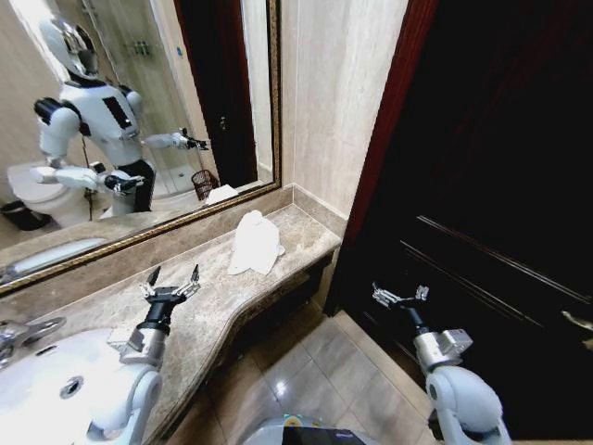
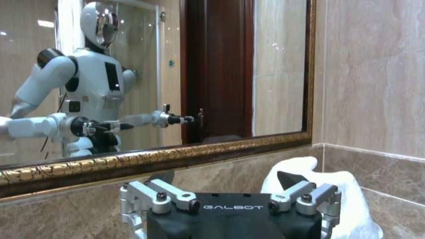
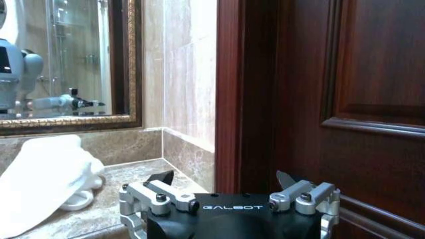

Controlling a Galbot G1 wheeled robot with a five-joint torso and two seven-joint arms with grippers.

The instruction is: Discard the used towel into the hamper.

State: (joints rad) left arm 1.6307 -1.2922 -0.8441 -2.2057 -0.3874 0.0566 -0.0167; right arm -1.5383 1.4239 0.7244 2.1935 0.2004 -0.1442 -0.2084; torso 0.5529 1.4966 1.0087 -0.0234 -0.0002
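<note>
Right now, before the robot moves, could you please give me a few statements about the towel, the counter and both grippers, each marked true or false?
1. The white towel lies on the marble counter near its end by the wall corner. True.
2. The left gripper is clamped on the towel. False: it hovers over the counter with its jaws open, short of the towel.
3. The right gripper is in front of the dark wooden door, jaws open and empty. True.
4. The towel is already in the hamper. False: it is on the counter.
5. The sink is on the counter by the left arm. True.
6. The towel hangs from the mirror frame. False: it rests below it.
</note>
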